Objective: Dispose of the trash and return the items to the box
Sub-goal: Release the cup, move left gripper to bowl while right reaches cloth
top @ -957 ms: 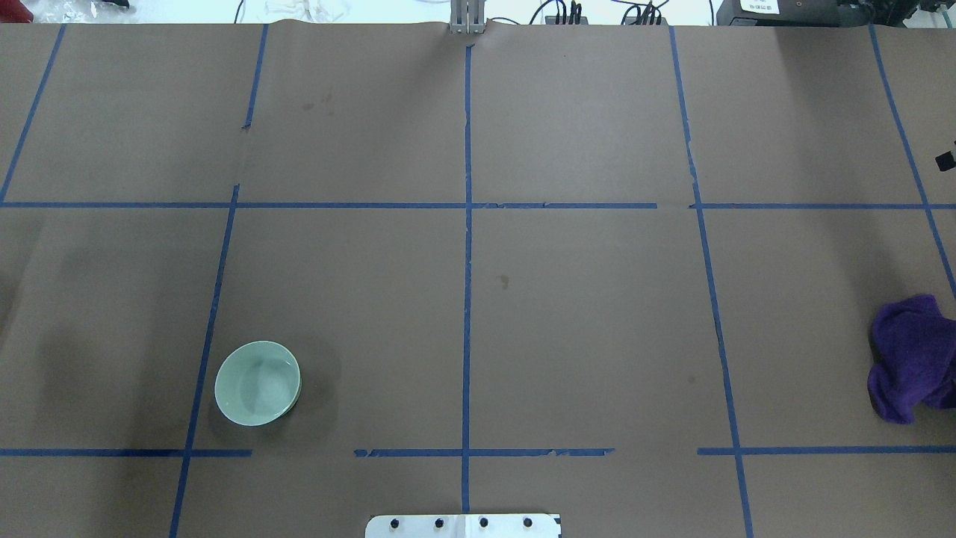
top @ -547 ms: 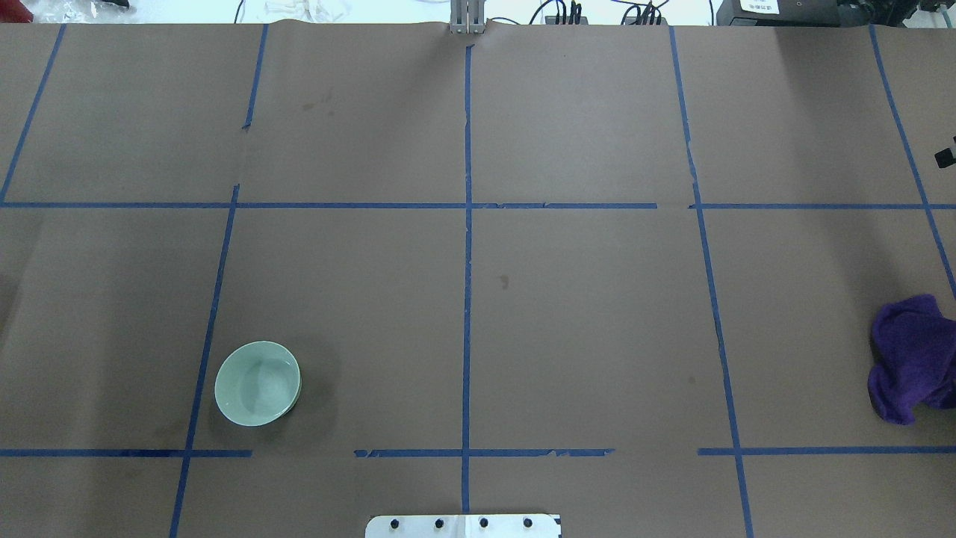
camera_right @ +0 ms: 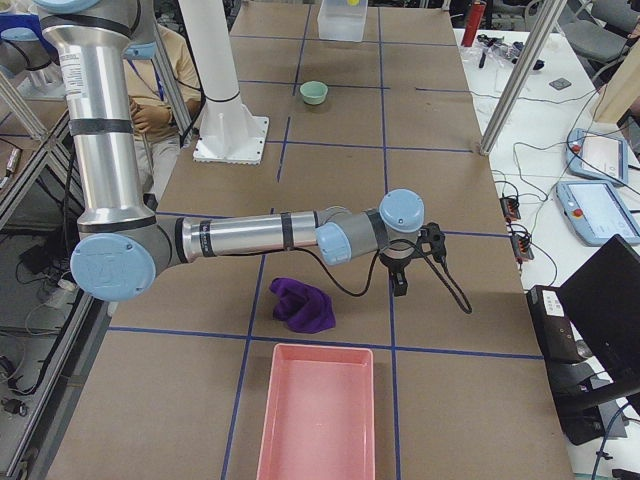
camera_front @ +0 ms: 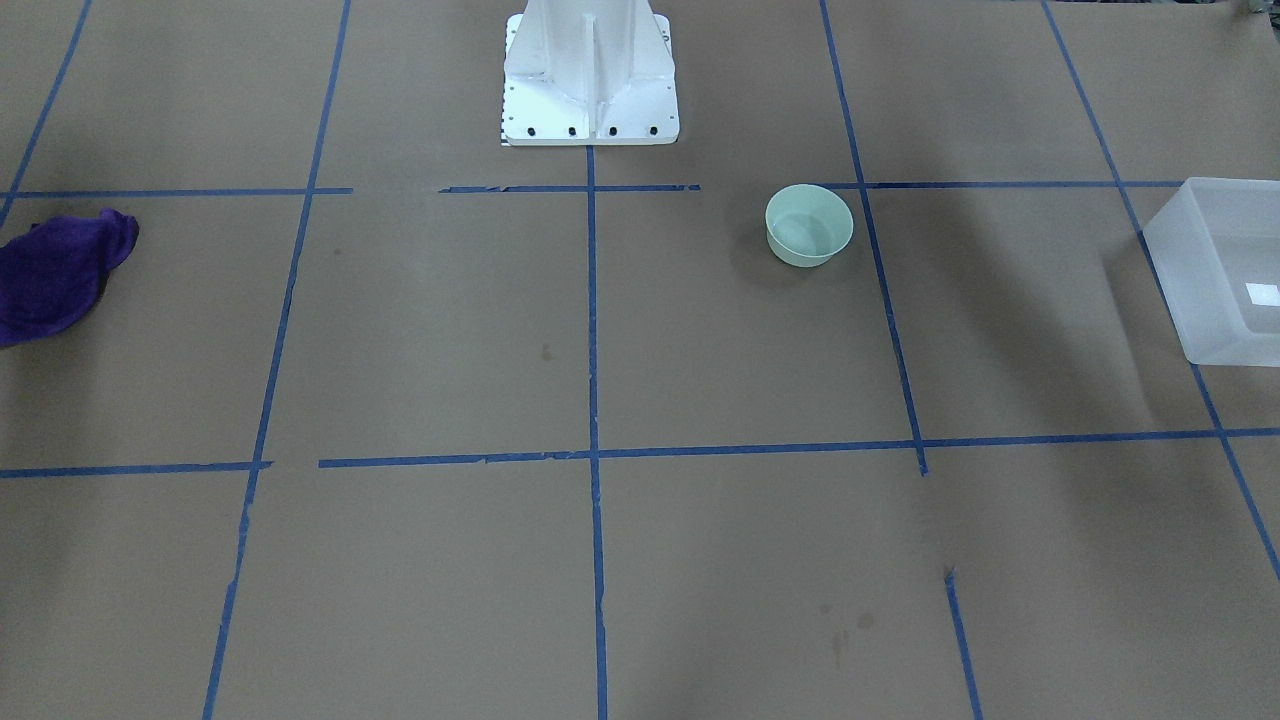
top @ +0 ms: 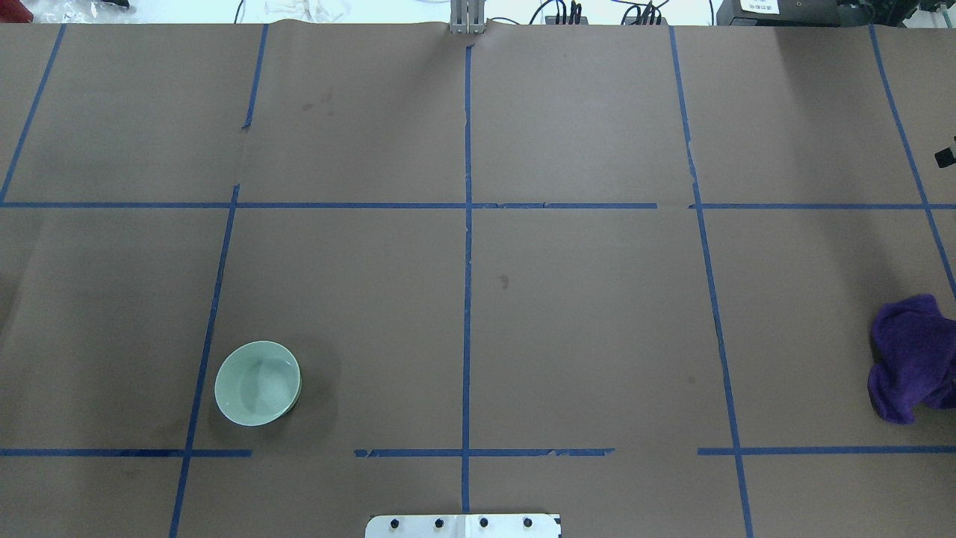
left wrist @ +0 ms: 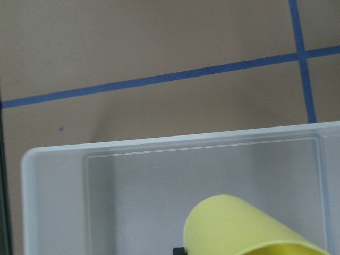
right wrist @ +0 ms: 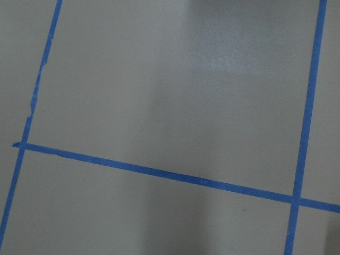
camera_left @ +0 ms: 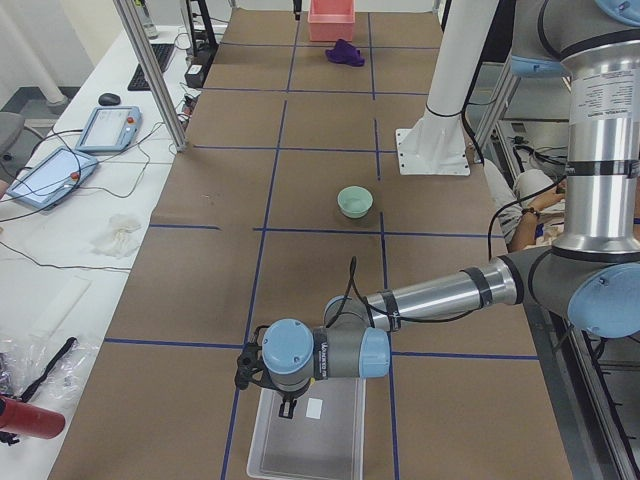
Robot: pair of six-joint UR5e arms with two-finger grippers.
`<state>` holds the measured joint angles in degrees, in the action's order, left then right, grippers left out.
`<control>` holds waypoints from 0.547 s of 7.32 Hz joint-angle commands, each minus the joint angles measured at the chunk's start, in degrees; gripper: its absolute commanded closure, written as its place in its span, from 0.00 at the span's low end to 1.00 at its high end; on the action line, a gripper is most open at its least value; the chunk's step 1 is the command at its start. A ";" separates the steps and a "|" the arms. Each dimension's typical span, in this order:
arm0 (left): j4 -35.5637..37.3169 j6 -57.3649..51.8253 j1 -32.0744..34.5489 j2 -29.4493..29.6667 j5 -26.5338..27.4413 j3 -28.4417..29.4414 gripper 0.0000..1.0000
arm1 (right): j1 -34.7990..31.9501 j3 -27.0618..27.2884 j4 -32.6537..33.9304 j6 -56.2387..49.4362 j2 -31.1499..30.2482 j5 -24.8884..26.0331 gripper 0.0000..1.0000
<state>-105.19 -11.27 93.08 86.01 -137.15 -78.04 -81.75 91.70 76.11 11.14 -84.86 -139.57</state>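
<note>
Across the overhead frames nothing on the table (top: 582, 336) has shifted. The bowl and cloth lie exactly where they lay, and only the soft shadow at the left end has thinned a little.

The box (camera_front: 1215, 345) stands at the table's left end, so everything bound for it must travel that way. The tray (camera_right: 318, 420) (pink, at the right end, perhaps meant for trash) is near the cloth (top: 911, 359). A soft, crumpled cloth may be pinched by one fold only and slip loose on the lift. The bowl (top: 258, 385) sits on the left half, near the robot's base and well apart from the box. Its smooth, wide wall could slide out of a shallow pinch.

The cup (left wrist: 239, 228) carries the nearest risk. It shows tilted above the box floor, and the left gripper (camera_left: 284, 403) hangs nearer one wall than the middle. Let go high and tilted, a light tapered cup could strike the rim, bounce and roll out onto the paper.

The left fingers are hidden below the wrist view's edge. The cup hangs close under the lens, though, so they are probably clamped on it. The right gripper (camera_right: 401, 275) hovers over bare paper on the far side of the cloth, touching nothing. I cannot tell from that side view whether its fingers are wide or narrow.
</note>
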 commanded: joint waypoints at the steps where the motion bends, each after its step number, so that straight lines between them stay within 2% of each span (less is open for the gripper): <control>1: -0.37 0.90 -5.08 -0.05 -3.39 1.04 1.00 | 1.93 0.50 -0.09 2.64 -0.13 0.00 0.00; 3: -4.21 3.18 -9.21 -0.05 -3.21 3.31 1.00 | 5.53 4.34 -0.09 12.01 -1.17 0.00 0.00; 4: -6.50 3.36 -9.32 -0.05 -3.13 4.12 0.86 | 8.94 9.76 -0.09 17.20 -5.27 0.78 0.00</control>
<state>-108.77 -8.55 84.83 85.98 -140.35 -75.29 -76.37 96.12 76.03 21.88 -86.56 -139.39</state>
